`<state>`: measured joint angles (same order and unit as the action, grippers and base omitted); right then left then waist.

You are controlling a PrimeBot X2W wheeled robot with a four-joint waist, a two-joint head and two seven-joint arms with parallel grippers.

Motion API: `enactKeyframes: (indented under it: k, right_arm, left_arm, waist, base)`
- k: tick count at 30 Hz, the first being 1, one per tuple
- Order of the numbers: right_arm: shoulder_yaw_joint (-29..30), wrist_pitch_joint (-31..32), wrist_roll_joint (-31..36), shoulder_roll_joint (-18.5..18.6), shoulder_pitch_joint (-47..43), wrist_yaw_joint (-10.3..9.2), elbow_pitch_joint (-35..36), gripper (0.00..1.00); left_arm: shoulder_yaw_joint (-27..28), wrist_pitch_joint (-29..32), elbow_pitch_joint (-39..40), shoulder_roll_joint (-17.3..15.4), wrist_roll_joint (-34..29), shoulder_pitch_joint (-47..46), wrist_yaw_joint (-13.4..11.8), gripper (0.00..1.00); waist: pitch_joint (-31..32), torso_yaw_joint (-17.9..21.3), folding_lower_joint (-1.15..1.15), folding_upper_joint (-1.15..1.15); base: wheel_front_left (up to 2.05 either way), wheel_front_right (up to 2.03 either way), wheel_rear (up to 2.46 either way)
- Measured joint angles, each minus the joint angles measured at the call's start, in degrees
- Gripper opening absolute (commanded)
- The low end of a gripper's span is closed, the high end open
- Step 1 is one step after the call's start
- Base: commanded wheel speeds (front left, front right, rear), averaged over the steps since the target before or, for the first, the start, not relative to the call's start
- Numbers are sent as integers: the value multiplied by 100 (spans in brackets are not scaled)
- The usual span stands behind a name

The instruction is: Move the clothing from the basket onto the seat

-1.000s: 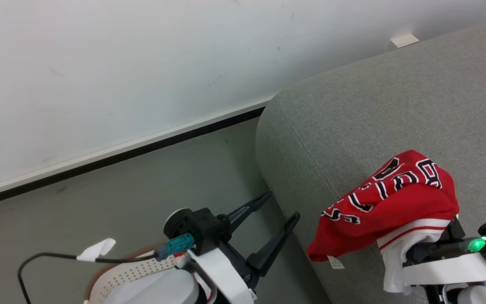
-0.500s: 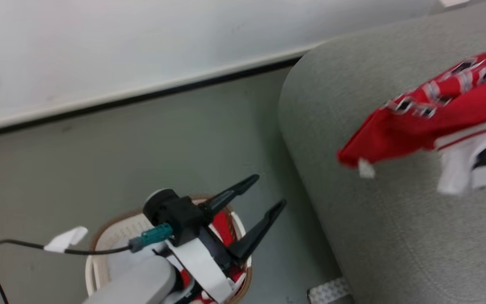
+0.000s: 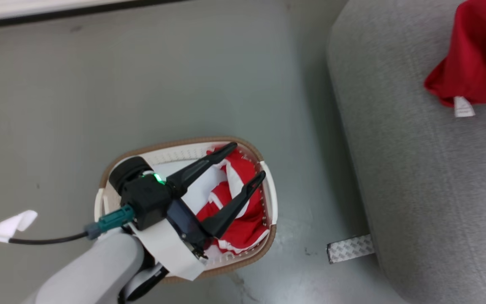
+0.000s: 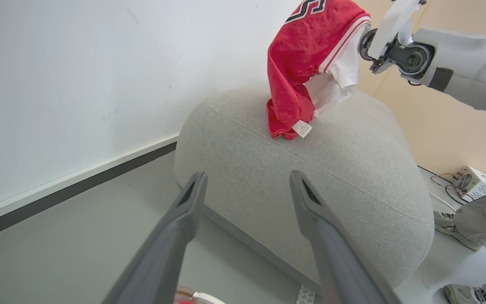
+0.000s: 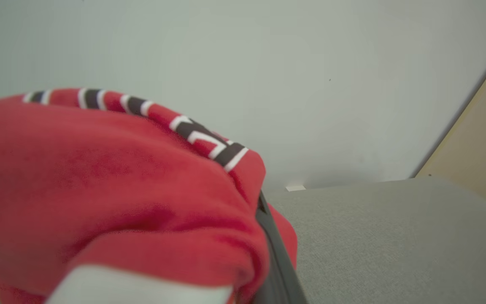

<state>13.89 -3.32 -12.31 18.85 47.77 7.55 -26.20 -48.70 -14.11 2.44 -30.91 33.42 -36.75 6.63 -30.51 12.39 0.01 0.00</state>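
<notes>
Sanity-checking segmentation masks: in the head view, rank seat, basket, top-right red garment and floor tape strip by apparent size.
1. seat, though cropped by the frame
2. basket
3. red garment, cropped at the edge, so its full size is unsure
4. tape strip

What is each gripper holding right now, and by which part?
The right gripper is shut on the red garment at its white-trimmed end; exact pinch hidden. The left gripper is open, holding nothing.

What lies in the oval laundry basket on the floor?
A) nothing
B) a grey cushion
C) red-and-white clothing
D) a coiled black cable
C: red-and-white clothing lies bunched in the laundry basket, seen between the spread fingers of the open left gripper in the head view.
</notes>
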Motion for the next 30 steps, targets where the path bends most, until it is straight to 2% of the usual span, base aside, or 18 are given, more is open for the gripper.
enactKeyframes:
  k: [7, 13, 15, 18, 19, 21, 26, 30]
  right_arm:
    - [731, 611, 1125, 279, 133, 0, -594, 0]
    - [1157, 1427, 1914, 179, 81, 0, -985, 0]
    - [1214, 1601, 2060, 113, 31, 0, -1039, 5]
    - [1247, 1690, 2143, 55, 19, 0, -1031, 23]
    - [1237, 1696, 2165, 33, 12, 0, -1005, 35]
    - [1144, 1768, 2184, -4, 4, 0, -969, 100]
    - [722, 2414, 2089, -14, -175, 0, -1081, 100]
    - [268, 2755, 1804, 116, -438, 0, -1082, 100]
  left_arm:
    - [65, -18, 37, -84, 24, -75, 25, 100]
    - [98, -60, -41, -101, 37, -75, 42, 100]
    - [125, -66, -66, -90, 45, -76, 43, 100]
    - [145, -70, -116, -57, 47, -76, 47, 100]
    - [152, -83, -143, -48, 48, -75, 47, 100]
    - [158, -85, -194, -21, 53, -70, 48, 100]
    - [142, -89, -380, 116, 87, 43, 48, 100]
    - [182, -96, -564, 250, 149, 194, 38, 100]
  waist:
    - [-462, -266, 0, 0]
    - [-559, -421, 0, 0]
    - [-520, -436, 0, 0]
    - [-436, -448, 0, 0]
    - [-400, -447, 0, 0]
    - [-317, -438, 0, 0]
    - [2, -387, -1, 0]
    - [372, -340, -1, 0]
  base:
    - [0, 0, 0]
    - [0, 0, 0]
    - [0, 0, 0]
    - [0, 0, 0]
    - [0, 0, 0]
    - [0, 0, 0]
    - [0, 0, 0]
    - [0, 0, 0]
